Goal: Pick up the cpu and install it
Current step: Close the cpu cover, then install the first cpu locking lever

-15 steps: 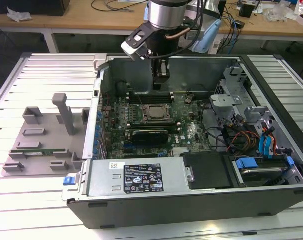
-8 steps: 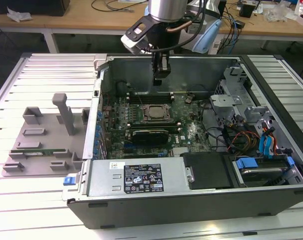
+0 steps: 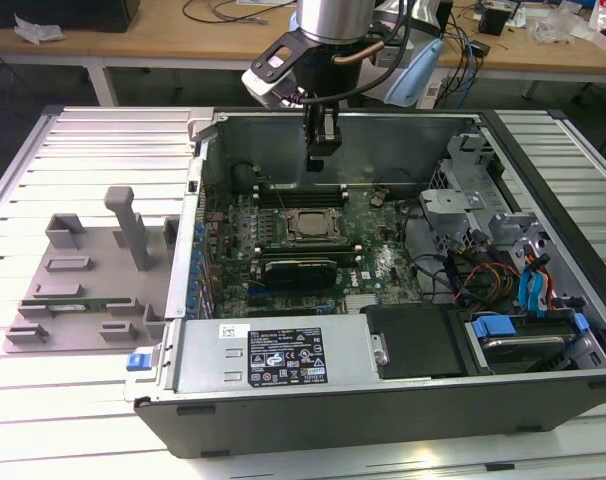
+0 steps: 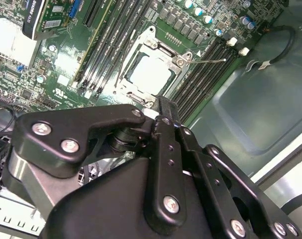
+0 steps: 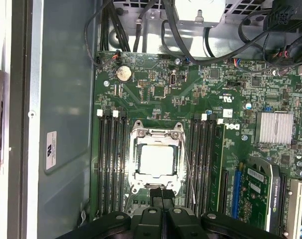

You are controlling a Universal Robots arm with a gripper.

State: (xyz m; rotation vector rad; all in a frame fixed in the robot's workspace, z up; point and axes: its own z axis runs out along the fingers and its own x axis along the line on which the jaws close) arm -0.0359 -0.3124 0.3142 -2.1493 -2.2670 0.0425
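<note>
The gripper (image 3: 320, 160) hangs with its fingers pressed together, holding nothing. The cpu (image 5: 156, 158) lies in the socket (image 5: 136, 133) directly beneath its fingertips.

My cpu (image 5: 157, 160) has a shiny bare-metal top, my gripper (image 5: 162, 196) looks matt black, and the case (image 3: 383, 140) is dull grey sheet metal.
</note>
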